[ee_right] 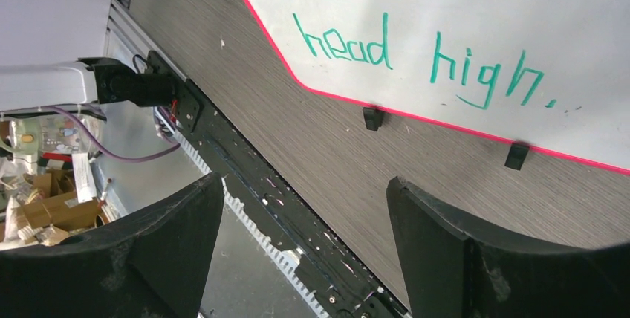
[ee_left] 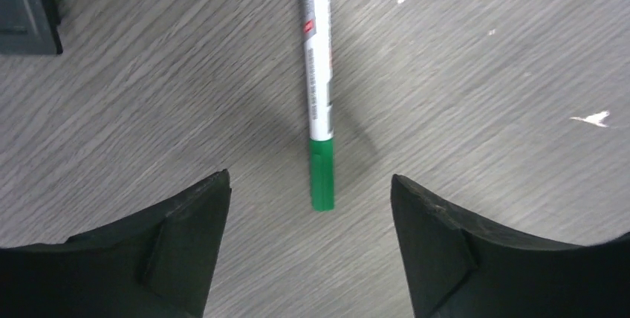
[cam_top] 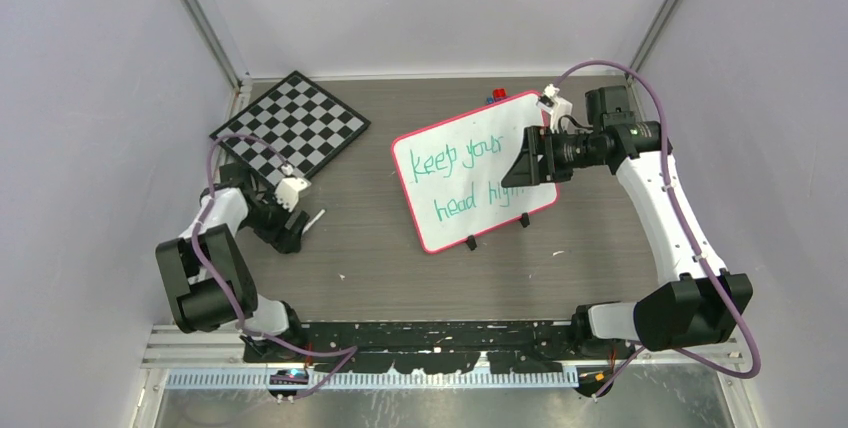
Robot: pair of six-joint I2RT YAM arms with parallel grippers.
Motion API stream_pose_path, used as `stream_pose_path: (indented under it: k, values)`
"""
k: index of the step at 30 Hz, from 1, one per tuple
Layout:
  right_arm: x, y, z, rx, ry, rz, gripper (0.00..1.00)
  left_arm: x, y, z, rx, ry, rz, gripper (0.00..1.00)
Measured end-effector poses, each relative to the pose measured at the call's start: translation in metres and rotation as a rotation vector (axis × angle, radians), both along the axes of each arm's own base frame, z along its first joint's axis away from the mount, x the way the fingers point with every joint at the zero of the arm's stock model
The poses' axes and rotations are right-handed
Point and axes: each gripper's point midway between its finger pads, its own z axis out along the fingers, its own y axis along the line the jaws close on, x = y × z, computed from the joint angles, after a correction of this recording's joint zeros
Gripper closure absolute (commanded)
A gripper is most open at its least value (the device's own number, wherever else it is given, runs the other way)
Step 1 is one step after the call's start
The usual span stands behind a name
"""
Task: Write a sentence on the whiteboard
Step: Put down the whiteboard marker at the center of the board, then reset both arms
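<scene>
The whiteboard (cam_top: 470, 173) lies tilted mid-table, white with a red-pink rim and two black feet. Its green sentence (cam_top: 455, 180) reads "keep your head high"; the right wrist view shows "head high." (ee_right: 416, 62) on the whiteboard (ee_right: 505, 6). My right gripper (cam_top: 522, 160) hangs over the board's right part, covering the end of the lettering. In its own view the right gripper (ee_right: 304, 179) stands open with nothing between its fingers. A white marker with a green end (ee_left: 319, 73) lies flat on the table. My left gripper (ee_left: 308, 177) is open around that green end without touching it. From above, the marker (cam_top: 314, 220) lies beside the left gripper (cam_top: 296, 234).
A black-and-white chessboard (cam_top: 293, 128) lies at the back left, its corner (ee_left: 26, 13) showing near the left gripper. A small red and blue object (cam_top: 497, 96) peeks from behind the whiteboard's far edge. Grey walls enclose the table; a black rail (cam_top: 440, 333) runs along the near edge.
</scene>
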Motion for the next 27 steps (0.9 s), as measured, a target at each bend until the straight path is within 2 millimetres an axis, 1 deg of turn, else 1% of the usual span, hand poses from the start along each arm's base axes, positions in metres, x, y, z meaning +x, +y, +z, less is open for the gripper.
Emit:
stream_pose_path:
  k: [2, 3, 5, 7, 9, 11, 14, 15, 17, 19, 22, 24, 26, 27]
  values:
    - [0.000, -0.003, -0.001, -0.010, -0.004, -0.002, 0.14, -0.001, -0.006, 0.008, 0.011, 0.006, -0.024, 0.02]
    - [0.001, -0.006, -0.002, -0.016, -0.007, -0.005, 0.13, 0.001, -0.011, 0.014, 0.016, 0.008, -0.035, 0.00]
    - [0.002, -0.011, -0.004, -0.031, -0.010, -0.012, 0.12, 0.010, -0.019, 0.032, 0.027, -0.004, -0.054, 0.00]
    - [0.003, -0.018, -0.004, -0.051, -0.020, -0.022, 0.10, 0.025, -0.027, 0.056, 0.028, -0.030, -0.054, 0.00]
    - [0.008, -0.028, -0.002, -0.063, -0.030, -0.048, 0.09, 0.045, -0.033, 0.087, 0.008, -0.068, -0.033, 0.00]
    - [0.016, -0.043, 0.004, -0.075, -0.056, -0.087, 0.09, 0.066, -0.036, 0.120, -0.024, -0.108, 0.010, 0.00]
    - [0.035, -0.074, 0.016, -0.098, -0.101, -0.169, 0.09, 0.095, -0.039, 0.161, -0.077, -0.168, 0.078, 0.00]
    - [0.040, -0.082, 0.019, -0.103, -0.112, -0.190, 0.09, 0.102, -0.040, 0.172, -0.093, -0.183, 0.103, 0.00]
    - [0.051, -0.105, 0.024, -0.113, -0.132, -0.245, 0.09, 0.110, -0.041, 0.189, -0.120, -0.209, 0.157, 0.00]
    - [0.061, -0.133, 0.025, -0.122, -0.137, -0.311, 0.09, 0.116, -0.043, 0.203, -0.151, -0.231, 0.216, 0.00]
    - [0.069, -0.162, 0.015, -0.121, -0.106, -0.379, 0.09, 0.123, -0.043, 0.209, -0.179, -0.249, 0.287, 0.00]
    - [0.074, -0.183, 0.002, -0.114, -0.065, -0.424, 0.09, 0.126, -0.043, 0.208, -0.195, -0.251, 0.335, 0.00]
    - [0.077, -0.199, -0.011, -0.100, -0.026, -0.456, 0.09, 0.125, -0.043, 0.200, -0.208, -0.238, 0.381, 0.00]
    - [0.078, -0.207, -0.019, -0.090, -0.001, -0.473, 0.09, 0.123, -0.043, 0.192, -0.216, -0.223, 0.405, 0.00]
